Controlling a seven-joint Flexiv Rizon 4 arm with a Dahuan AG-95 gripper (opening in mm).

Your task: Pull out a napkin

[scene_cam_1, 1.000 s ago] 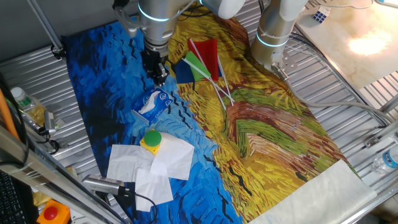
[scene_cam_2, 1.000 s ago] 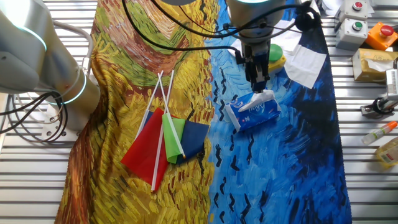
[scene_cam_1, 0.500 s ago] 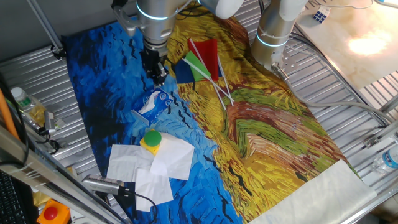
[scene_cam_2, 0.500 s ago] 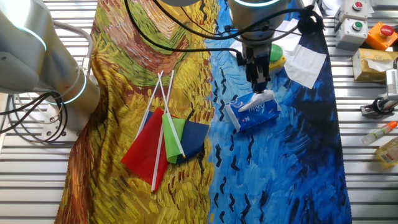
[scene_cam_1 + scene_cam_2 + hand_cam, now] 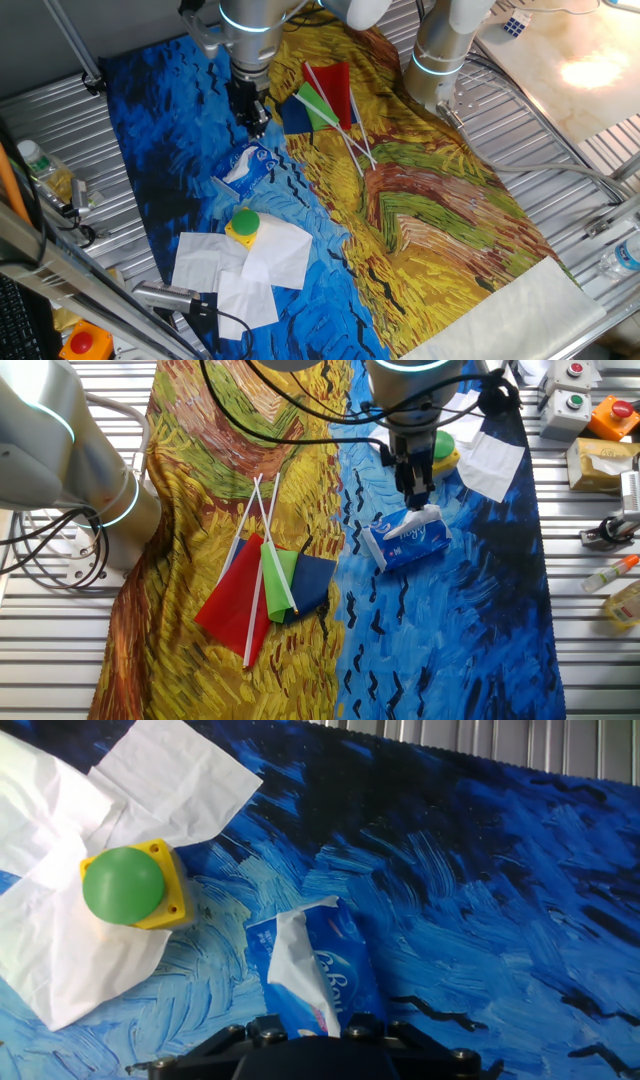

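The napkin (image 5: 425, 517) is a white crumpled tuft that sticks out of the top of the blue plastic tissue packet (image 5: 408, 541) lying on the blue part of the cloth. It also shows in the one fixed view (image 5: 236, 168) and in the hand view (image 5: 296, 970). My gripper (image 5: 417, 496) hangs straight above the tuft, its dark fingertips close together and well above the paper. They do not touch or pinch it. In the one fixed view the gripper (image 5: 253, 122) is above the packet (image 5: 250, 166). The hand view shows only the gripper's base, not its fingers.
A yellow box with a green button (image 5: 242, 224) sits on larger flat white sheets (image 5: 270, 255) near the packet. Small flags on white sticks (image 5: 270, 575) lie on the yellow part of the cloth. A second arm's base (image 5: 440, 60) stands at the back.
The arm shifted very slightly early on and then stayed still. The napkin and the packet have not moved.
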